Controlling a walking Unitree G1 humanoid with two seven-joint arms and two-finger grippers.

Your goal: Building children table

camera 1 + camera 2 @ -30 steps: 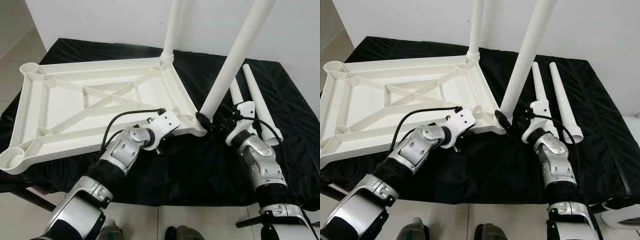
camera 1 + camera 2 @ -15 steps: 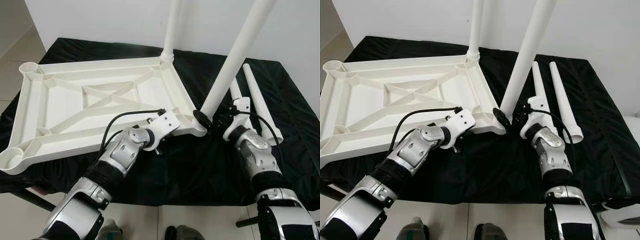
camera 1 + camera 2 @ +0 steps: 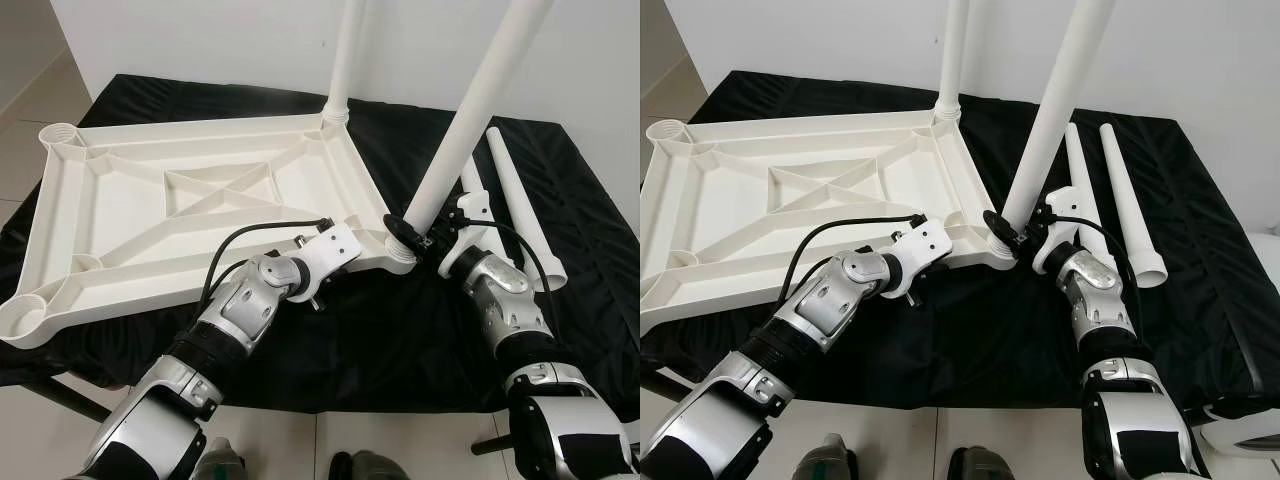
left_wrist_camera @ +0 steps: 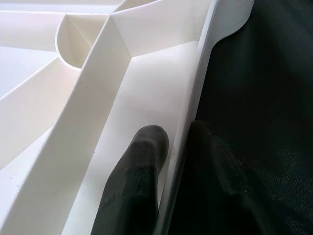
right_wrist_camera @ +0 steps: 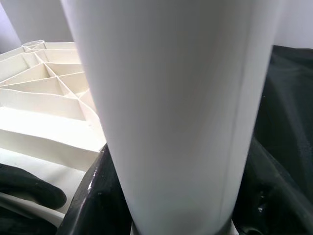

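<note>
White leg (image 3: 470, 120) gripped tight by right gripper (image 3: 418, 236) at near right corner of tabletop (image 3: 120, 215), left gripper (image 4: 168, 161) pinching near rim; could tip if twisted crooked.

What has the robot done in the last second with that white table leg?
The right gripper, closed around the near leg at its base, has swung its wrist round toward the tabletop, as if twisting the leg into its corner socket. The left gripper still pinches the tabletop's rim. The two spare legs lie unmoved.
</note>
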